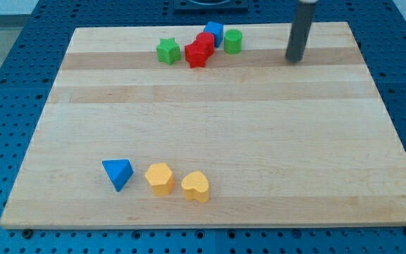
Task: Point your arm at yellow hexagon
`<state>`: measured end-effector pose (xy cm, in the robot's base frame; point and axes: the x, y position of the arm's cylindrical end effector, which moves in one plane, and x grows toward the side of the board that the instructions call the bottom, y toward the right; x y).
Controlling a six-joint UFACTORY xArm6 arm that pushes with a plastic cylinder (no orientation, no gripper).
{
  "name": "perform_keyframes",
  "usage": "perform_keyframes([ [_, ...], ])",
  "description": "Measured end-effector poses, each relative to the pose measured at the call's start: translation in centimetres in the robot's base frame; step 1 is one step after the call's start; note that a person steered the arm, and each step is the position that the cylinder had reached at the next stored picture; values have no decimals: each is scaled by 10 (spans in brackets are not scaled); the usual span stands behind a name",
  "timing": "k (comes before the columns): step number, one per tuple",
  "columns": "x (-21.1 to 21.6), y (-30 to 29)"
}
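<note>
With no pincer, only my tip [295, 59] far from yellow hexagon [160, 178], risk of stopping at neighbouring yellow heart [196, 186].

Yellow hexagon [160, 178]: a small solid block, flat top face with six sides, lighter on top and darker orange-yellow on the side walls. Lying flat on the wooden board [210, 120], not tilted, close to the edge at the view's bottom, around 7 o'clock from the board's middle. At its 9 o'clock, near but apart, a blue triangle block [118, 173]. At its 4 o'clock, just beside, a yellow heart-shaped block [196, 186]; contact between the two not possible to tell. Far at its 1 o'clock, well apart, my tip [294, 59].
</note>
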<state>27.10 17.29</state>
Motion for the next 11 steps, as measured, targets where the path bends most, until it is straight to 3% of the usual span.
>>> perform_keyframes([
  [1,-77,-47],
  [2,-79,-79],
  [3,-78,-147],
  [5,-36,-175],
  [6,-63,-180],
  [8,-69,-321],
  [10,-18,-392],
  [11,33,-333],
])
